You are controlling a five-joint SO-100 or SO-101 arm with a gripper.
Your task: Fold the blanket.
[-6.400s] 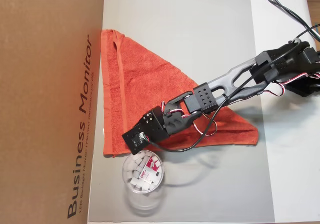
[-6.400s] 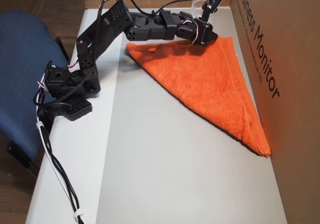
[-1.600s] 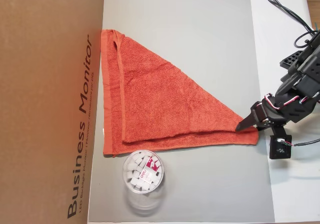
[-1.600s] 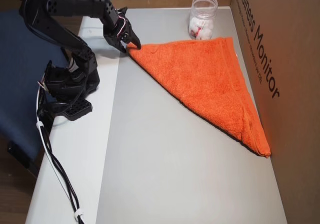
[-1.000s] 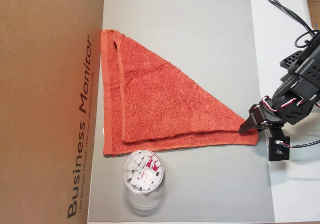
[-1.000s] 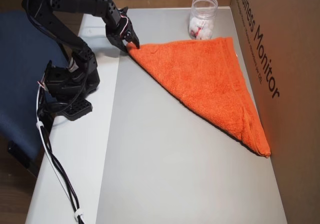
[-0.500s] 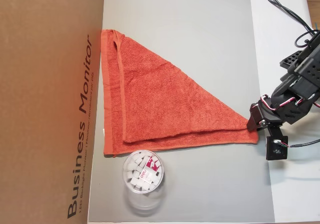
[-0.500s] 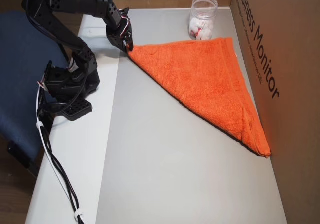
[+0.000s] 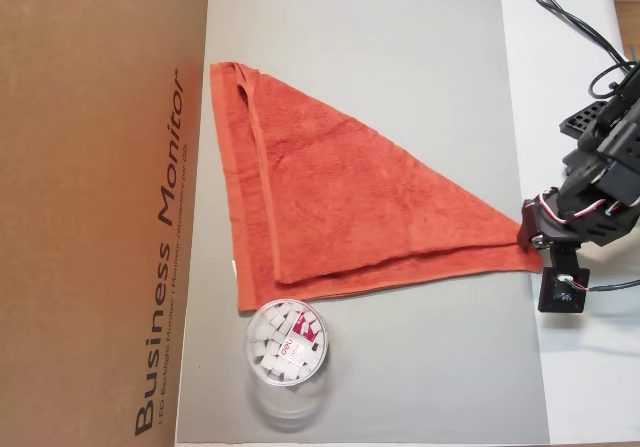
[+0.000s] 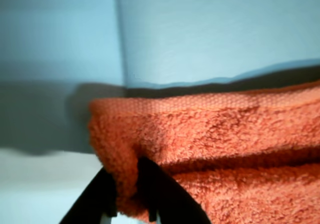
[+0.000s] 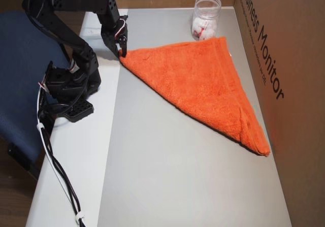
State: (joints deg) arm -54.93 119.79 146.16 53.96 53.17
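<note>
The blanket (image 9: 350,212) is lying folded into a triangle on the grey mat of the worktop (image 9: 400,47); in an overhead view its long hemmed edge is running down beside the cardboard box (image 9: 100,207), and its sharp tip is reaching the mat's right edge, where the claw (image 9: 527,233) is sitting; the clear tub (image 9: 285,342) is standing just below the lower edge, close to it but whether touching I cannot tell.

It is looking like soft, thick terry cloth; I am judging it light but floppy, likely to sag and drag rather than hold a shape, with enough pile to grip well and nothing fragile about it; a corner is the sensible place to take it, since both layers meet there and the rest should trail behind.

In the wrist view the two dark fingers (image 10: 107,194) are pinching a bunched lump of the cloth (image 10: 210,149) at that very tip, so the claw is clenched on the blanket's corner, apparently with both layers caught.

In the other overhead view the arm (image 11: 76,34) is rising from its base at the worktop's left side, arching over and bending down, the claw (image 11: 122,54) pointing downward at the mat's edge with the tip of the cloth (image 11: 203,79) in it.
</note>
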